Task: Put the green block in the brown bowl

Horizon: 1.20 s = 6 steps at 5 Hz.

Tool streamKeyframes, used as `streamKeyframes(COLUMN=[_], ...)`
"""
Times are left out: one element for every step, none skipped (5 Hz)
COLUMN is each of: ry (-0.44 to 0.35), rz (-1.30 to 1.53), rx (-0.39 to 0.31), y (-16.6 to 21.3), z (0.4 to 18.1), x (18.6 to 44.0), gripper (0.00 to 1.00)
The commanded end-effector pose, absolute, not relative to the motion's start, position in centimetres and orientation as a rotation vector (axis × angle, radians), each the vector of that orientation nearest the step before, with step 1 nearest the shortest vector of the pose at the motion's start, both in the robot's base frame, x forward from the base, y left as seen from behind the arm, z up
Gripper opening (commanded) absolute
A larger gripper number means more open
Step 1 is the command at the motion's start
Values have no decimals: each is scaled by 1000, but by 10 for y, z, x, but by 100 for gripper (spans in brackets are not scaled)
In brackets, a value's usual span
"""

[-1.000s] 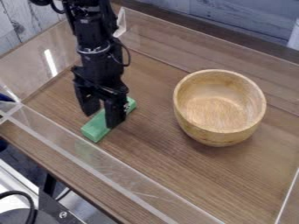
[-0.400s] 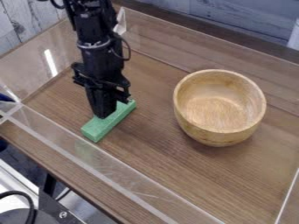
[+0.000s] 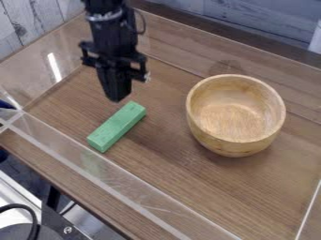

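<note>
The green block [image 3: 116,126] lies flat on the wooden table, left of centre, its long side running diagonally. My black gripper [image 3: 115,93] hangs just above and behind the block's far end. Its fingers are pressed together with nothing between them, and it does not touch the block. The brown bowl [image 3: 236,113] stands upright and empty to the right, about a block's length away from the green block.
A clear plastic wall [image 3: 75,178] runs along the table's front and left edges. Another transparent pane [image 3: 226,37] borders the back. Bare wooden tabletop [image 3: 163,159] lies between the block and the bowl.
The jaws closed from wide open over the block's middle. The gripper then rose and moved back, shut and empty. The block stayed on the table.
</note>
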State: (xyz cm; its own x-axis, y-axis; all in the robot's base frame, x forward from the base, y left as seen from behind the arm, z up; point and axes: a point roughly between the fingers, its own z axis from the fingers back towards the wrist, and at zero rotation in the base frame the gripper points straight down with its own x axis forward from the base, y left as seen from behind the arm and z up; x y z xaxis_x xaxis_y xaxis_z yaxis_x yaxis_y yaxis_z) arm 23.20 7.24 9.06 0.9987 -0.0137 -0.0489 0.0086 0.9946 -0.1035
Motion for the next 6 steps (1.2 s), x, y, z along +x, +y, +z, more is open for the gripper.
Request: streamKeyframes(ry=[-4,9,15,27,38,46], rz=[-27,-36,-35,-32,-28,-23], rx=[-74,-66,-62,-56,-52,-53], y=[79,81,81,84,87,89], z=[86,67,58,47,36,29], x=[240,241,240,238,236,236], gripper=[100,100,100,100,100,0])
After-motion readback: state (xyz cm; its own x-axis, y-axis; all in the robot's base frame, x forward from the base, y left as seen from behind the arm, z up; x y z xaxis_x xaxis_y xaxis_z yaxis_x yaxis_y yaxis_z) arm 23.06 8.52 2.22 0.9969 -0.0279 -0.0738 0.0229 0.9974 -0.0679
